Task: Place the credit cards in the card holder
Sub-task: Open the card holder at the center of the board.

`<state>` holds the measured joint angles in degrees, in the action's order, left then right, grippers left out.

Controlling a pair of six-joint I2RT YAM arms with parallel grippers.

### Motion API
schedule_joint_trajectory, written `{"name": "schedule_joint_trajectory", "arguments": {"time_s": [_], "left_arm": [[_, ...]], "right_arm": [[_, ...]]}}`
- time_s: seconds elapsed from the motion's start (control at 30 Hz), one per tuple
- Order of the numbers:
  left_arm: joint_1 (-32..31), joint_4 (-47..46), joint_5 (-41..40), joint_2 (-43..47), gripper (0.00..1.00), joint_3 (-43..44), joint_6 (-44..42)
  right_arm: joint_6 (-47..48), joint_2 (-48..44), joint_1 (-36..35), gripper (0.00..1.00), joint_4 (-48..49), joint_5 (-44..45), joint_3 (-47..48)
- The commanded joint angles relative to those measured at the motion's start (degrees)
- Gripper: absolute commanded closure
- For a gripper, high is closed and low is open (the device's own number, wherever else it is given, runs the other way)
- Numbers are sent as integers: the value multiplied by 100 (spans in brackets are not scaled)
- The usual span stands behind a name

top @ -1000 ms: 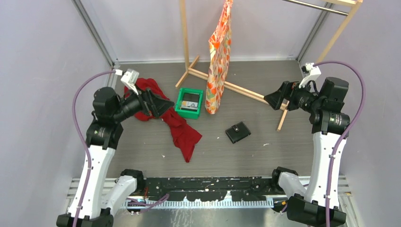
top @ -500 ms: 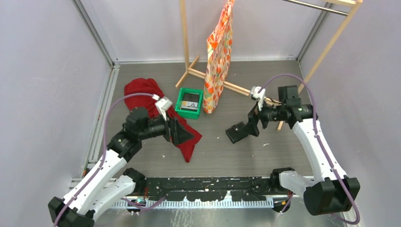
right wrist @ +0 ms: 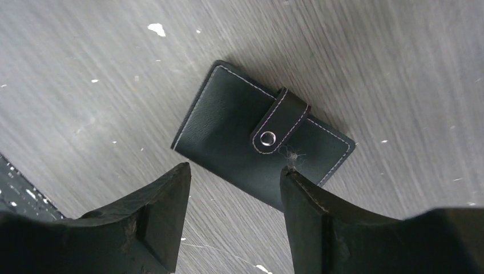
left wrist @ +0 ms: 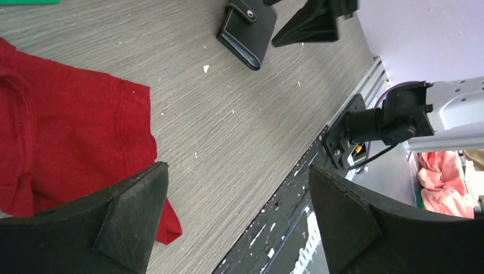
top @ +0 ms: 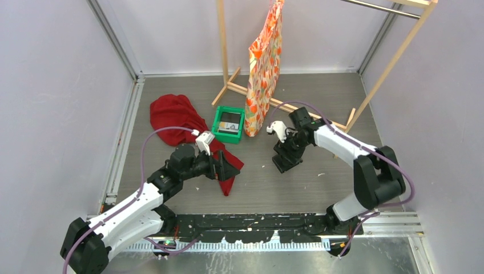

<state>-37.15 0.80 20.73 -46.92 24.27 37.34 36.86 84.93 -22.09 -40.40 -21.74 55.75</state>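
Just above the card holder [right wrist: 259, 137], snapped shut on the desk [right wrist: 85, 85], your right end effector [right wrist: 234, 174] hangs spread and empty; the holder's long axis crosses its gap diagonally. Your left end effector [left wrist: 238, 170], also spread, is farther off.

Nothing legible anywhere. Too small to read: dark marks on the credit cards [top: 229, 127] in the green tray [top: 217, 125]. On the card holder [right wrist: 228, 125], only pale stitching and a snap stud [right wrist: 266, 137].
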Motion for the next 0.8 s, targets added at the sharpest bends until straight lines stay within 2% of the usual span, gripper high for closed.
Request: {"name": "schedule_joint_trajectory", "arguments": {"time_s": [0.0, 0.2, 0.33, 0.43, 0.63, 0.77], "left_arm": [[-28, -724, -238, 69, 6, -76, 234], [-29, -905, -159, -34, 6, -198, 407], [-34, -1020, -127, -67, 6, -259, 515], [-30, -1144, -96, -123, 6, -280, 586], [-68, -1420, -12, -322, 7, -324, 733], [-129, -1612, -8, -498, 7, -327, 807]], "right_arm": [[-1038, 436, -250, 37, 370, 980, 278], [-1637, 972, -400, 39, 635, 1386, 419], [-1801, 1168, -458, 47, 743, 1543, 453], [-1893, 1247, -513, 50, 783, 1586, 461], [-2152, 1150, -511, 52, 841, 1391, 545], [-2288, 1286, -510, 58, 947, 1408, 542]]}}
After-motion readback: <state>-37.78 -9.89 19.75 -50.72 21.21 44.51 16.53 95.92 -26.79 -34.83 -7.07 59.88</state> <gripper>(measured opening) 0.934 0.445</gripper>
